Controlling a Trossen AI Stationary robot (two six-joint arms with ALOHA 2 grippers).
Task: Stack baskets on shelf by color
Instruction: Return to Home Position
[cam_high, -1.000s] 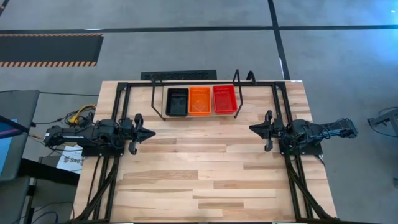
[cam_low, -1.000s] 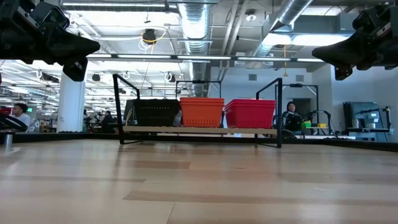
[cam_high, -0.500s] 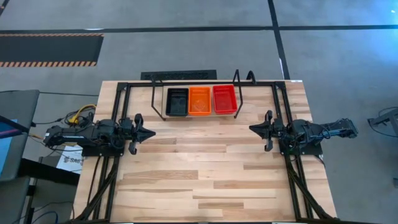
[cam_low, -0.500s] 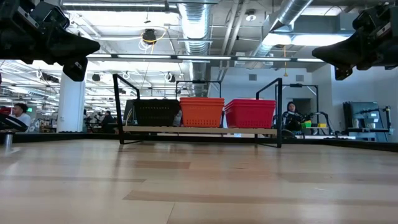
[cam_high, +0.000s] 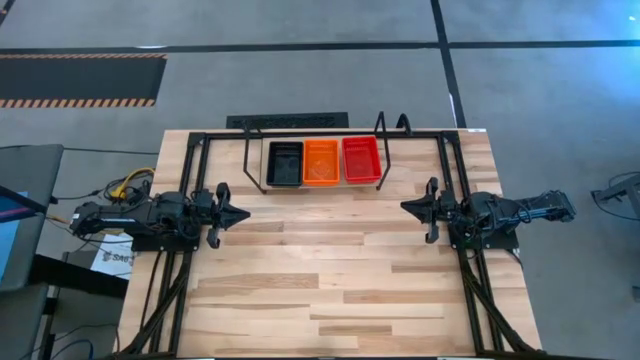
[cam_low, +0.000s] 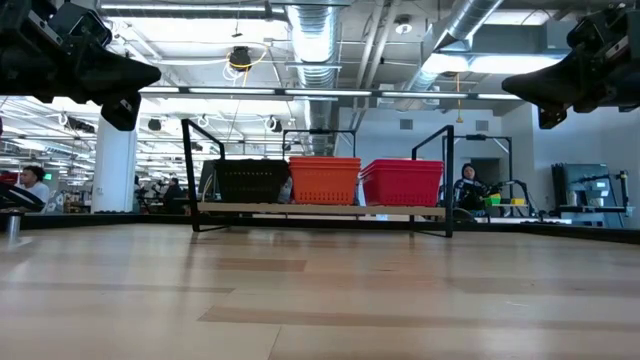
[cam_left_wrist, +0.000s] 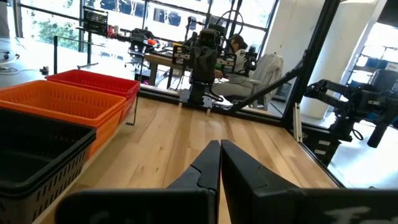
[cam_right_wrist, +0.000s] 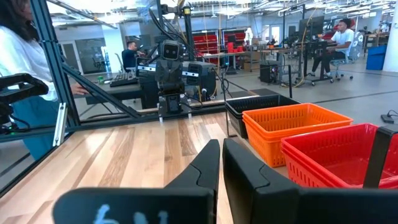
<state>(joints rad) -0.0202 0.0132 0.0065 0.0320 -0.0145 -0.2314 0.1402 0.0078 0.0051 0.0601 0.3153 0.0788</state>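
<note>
The job looks finished to me. The shelf (cam_high: 247, 150) at the counter's (cam_high: 330, 280) twelve o'clock carries three stacks side by side: black baskets (cam_high: 284, 164), orange baskets (cam_high: 321, 162) and red baskets (cam_high: 361, 159). No basket lies loose on the pale planks. The left gripper (cam_high: 240, 213) hangs at nine o'clock and the right gripper (cam_high: 408, 207) at three, each pinched together on nothing. Beyond is an open workshop with ceiling ducts (cam_low: 310, 40) and a seated person (cam_low: 467, 185).
</note>
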